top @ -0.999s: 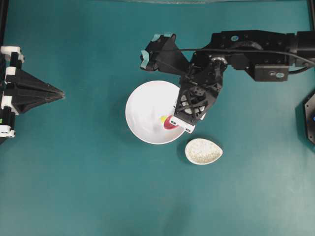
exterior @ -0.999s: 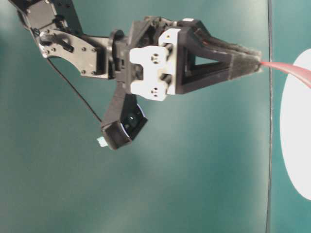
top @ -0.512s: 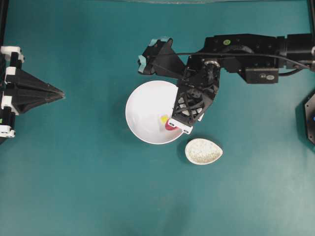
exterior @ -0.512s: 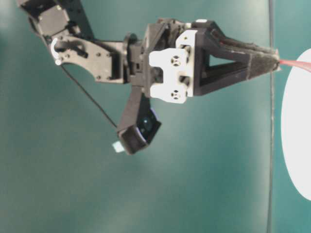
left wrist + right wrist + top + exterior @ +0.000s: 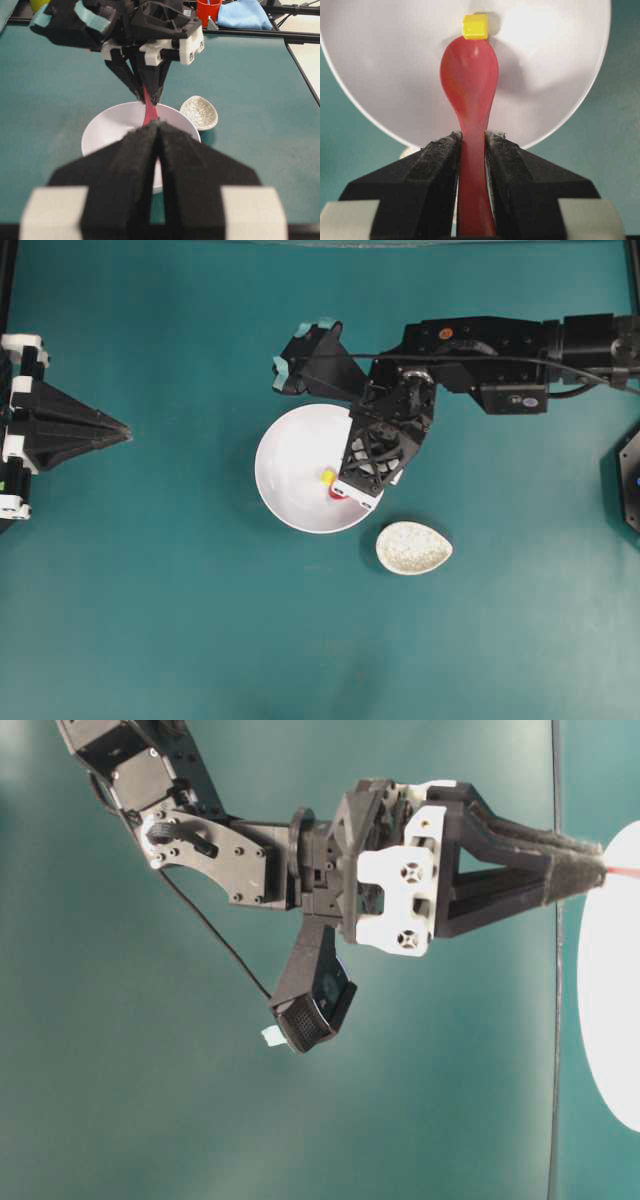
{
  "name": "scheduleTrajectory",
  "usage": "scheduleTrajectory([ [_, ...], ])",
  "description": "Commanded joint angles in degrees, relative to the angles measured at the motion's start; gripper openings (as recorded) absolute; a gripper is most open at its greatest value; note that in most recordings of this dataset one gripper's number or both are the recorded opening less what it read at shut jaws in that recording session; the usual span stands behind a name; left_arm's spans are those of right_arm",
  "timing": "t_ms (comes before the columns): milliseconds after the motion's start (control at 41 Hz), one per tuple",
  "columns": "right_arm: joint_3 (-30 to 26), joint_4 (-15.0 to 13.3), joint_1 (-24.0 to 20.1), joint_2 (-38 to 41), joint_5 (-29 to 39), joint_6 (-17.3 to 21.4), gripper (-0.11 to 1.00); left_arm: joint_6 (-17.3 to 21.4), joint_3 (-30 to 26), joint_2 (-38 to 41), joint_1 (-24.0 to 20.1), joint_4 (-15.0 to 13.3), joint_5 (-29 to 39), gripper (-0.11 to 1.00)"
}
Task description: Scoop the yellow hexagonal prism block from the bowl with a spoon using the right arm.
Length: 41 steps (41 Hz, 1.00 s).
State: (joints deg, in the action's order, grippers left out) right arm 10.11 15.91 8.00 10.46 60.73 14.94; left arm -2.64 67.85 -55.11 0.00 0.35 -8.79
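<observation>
Yellow hexagonal prism block (image 5: 475,26) at spoon (image 5: 469,82) tip, in bowl (image 5: 385,60)

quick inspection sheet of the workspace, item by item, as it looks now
surface: teal table top, no spills seen.
job's things: white bowl at centre; yellow hexagonal prism block inside it, at the tip of the spoon, not in the scoop.
clutter: speckled spoon rest beside the bowl, apart from it.
grippers: right gripper has its jaws shut on the spoon handle; left gripper has its jaws together, holding nothing, parked at the table's edge.
cables: one black cable along the right arm, clear of the bowl.
surroundings: red cup and blue cloth behind the table.
</observation>
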Motion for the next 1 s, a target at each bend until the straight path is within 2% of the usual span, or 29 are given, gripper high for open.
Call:
scheduleTrajectory([
  [0, -0.53, -0.18, 0.26, -0.97, -1.23, -0.18, 0.24, 0.00, -1.32, 0.53, 0.00, 0.18, -0.44, 0.02],
  [463, 2.29, -1.05, 0.53, -0.88, -8.17, -0.09, 0.24, 0.00, -1.32, 0.53, 0.00, 0.18, -0.35, 0.02],
  [561, 3.16, -1.05, 0.53, -0.97, -9.84, 0.09, 0.18, 0.00, -1.32, 0.53, -0.09, 0.18, -0.35, 0.02],
  [634, 3.78, -1.05, 0.53, -1.32, -11.16, 0.09, 0.08, 0.00, -1.32, 0.53, -0.09, 0.18, -0.35, 0.01],
  [975, 5.01, -1.14, 0.53, -2.20, -13.10, 0.09, 0.08, 0.00, -1.32, 0.53, 0.00, 0.18, -0.35, 0.01],
])
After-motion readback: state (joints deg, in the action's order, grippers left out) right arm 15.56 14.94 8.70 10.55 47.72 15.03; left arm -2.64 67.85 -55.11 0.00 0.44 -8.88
